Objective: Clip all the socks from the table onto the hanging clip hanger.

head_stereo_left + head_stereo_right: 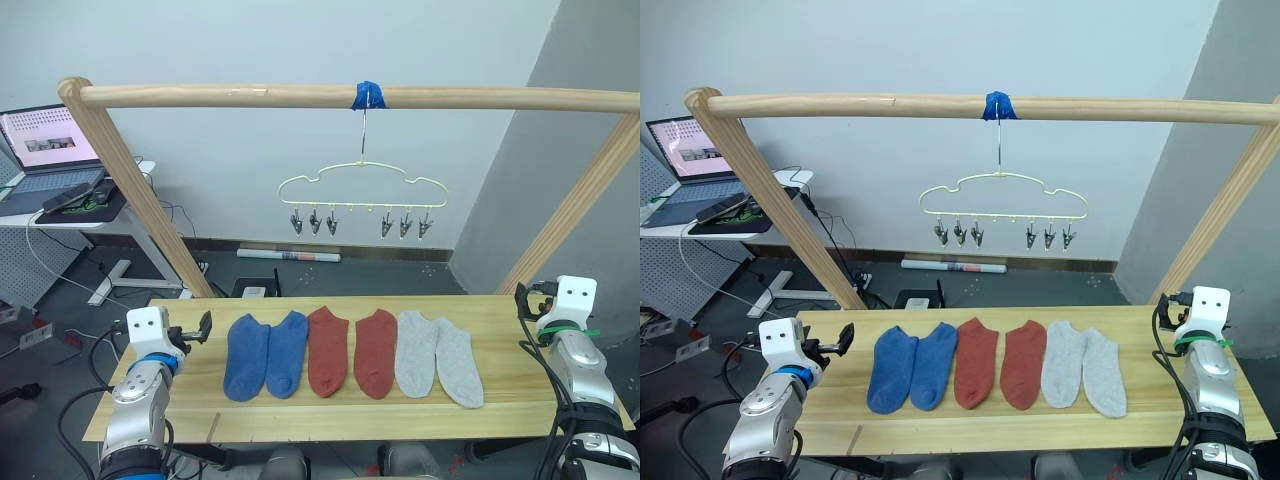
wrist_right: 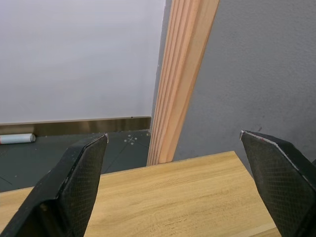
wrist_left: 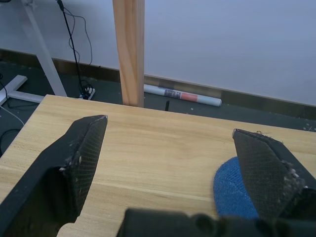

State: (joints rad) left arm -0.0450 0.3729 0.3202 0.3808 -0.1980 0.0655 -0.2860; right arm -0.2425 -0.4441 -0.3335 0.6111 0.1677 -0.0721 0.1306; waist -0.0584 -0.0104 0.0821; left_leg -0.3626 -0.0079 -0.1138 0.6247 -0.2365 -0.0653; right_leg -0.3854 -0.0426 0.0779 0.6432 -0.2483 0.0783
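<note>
On the light-wood table (image 1: 520, 385) the socks lie side by side in a row: two blue (image 1: 247, 357), two red (image 1: 327, 350) and two light grey (image 1: 415, 352). Above and behind them the cream clip hanger (image 1: 363, 185) hangs from the rail by its hook, its metal clips (image 1: 313, 222) bare. My left gripper (image 1: 200, 328) is open and empty over the table's left end, just left of the blue socks; a blue sock toe (image 3: 234, 190) lies beside one finger. My right gripper (image 1: 523, 297) is open and empty over the table's right end, apart from the grey socks.
A round wooden rail (image 1: 250, 96) on slanted posts (image 1: 140, 190) spans the table, with blue tape (image 1: 368, 96) at the hook. A side desk with a laptop (image 1: 50, 140) stands far left. A paper roll (image 1: 290, 256) lies on the floor behind.
</note>
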